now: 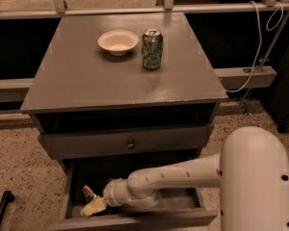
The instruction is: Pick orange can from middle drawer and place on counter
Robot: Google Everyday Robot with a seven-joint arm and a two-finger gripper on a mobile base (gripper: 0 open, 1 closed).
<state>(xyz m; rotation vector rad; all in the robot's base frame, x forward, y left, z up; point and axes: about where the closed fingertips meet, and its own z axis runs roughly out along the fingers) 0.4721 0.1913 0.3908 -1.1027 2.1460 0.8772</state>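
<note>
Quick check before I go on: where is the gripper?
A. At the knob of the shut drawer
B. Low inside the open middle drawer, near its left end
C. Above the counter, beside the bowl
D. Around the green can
B: the gripper sits down in the middle drawer, near its left end and close to the orange can, well below the counter.
</note>
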